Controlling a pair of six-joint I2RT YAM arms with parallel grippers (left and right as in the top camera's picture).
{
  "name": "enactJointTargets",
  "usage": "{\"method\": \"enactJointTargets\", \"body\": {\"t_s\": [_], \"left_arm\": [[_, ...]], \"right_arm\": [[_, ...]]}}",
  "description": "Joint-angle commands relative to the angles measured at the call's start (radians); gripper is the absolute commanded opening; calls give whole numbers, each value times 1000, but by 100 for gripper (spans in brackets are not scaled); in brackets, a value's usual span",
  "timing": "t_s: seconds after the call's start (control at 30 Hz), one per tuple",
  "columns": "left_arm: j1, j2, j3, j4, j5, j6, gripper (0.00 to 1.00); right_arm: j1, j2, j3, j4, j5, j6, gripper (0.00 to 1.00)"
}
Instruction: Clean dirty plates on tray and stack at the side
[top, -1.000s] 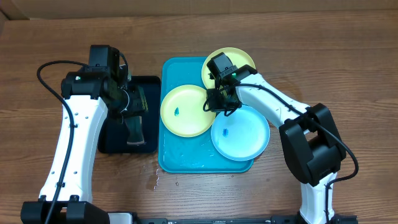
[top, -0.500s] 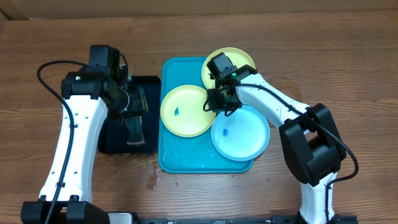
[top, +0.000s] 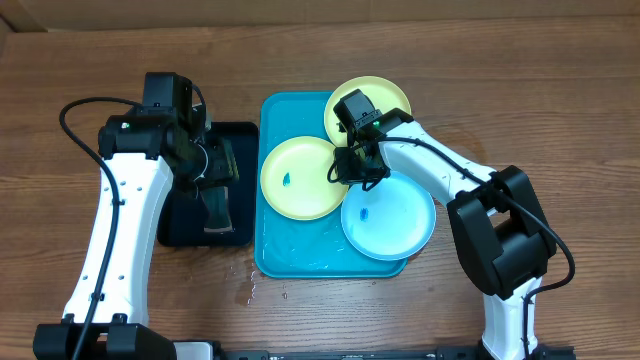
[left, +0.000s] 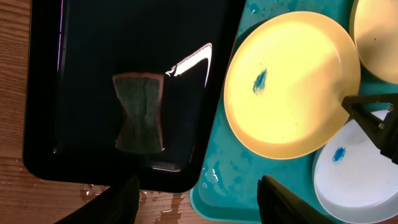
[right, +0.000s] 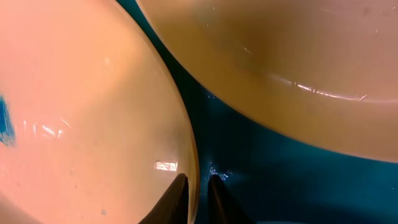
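Plates (top: 395, 215), 3 total, all lie at the cyan tray (top: 300, 252); none stacked at the side yet. Tray floor is wet w/ droplets. Just beside it on the L sits a black tray (left: 81, 50), a sponge (left: 138, 112) lying flat inside.

Mid-tray is the smeared yellow-green plate (top: 295, 180). The second yellow-green plate (top: 385, 100) overhangs the far R corner, and the cyan plate (left: 354, 180) overhangs the R rim.

R gripper (right: 198, 193) has a fingertip on either side of the smeared plate's rim, clamped on it. L gripper (left: 199, 196) has jaws wide apart, holding nothing, and hovers over the black tray w/ the sponge not between them.

Step, prob.: R steadies the plate while L fetches the sponge.
- Keep R's pinch on the rim only and tilt gently, since both other rims are just beside.
- L should centre over the sponge, drop straight and close across its narrow waist.
- Then wipe the blue smear (left: 259, 81), stroking toward tray centre so runoff stays in.

Brands/writing: none readable.
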Motion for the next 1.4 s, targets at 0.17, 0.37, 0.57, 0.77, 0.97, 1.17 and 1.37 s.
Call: {"method": "enactJointTargets", "body": {"t_s": [0.17, 0.37, 0.57, 0.77, 0.97, 1.17, 1.37], "left_arm": [[-2, 4, 14, -4, 4, 9, 63], [-2, 4, 14, -11, 4, 9, 63], [-2, 4, 14, -13, 4, 9, 63], [-2, 4, 14, -14, 4, 9, 63], [-2, 4, 14, -14, 5, 9, 64], [-2, 4, 14, -14, 4, 9, 64], [-2, 4, 14, -21, 4, 9, 65]], "right_arm": [[5, -5, 22, 29, 10, 2, 13], [5, -5, 22, 30, 10, 2, 13], [3, -5, 24, 35, 11, 2, 14], [2, -5, 24, 45, 18, 2, 14], [-3, -5, 32, 44, 18, 2, 13], [-12, -5, 57, 10, 18, 2, 13], [-12, -5, 56, -12, 18, 2, 11]]}}
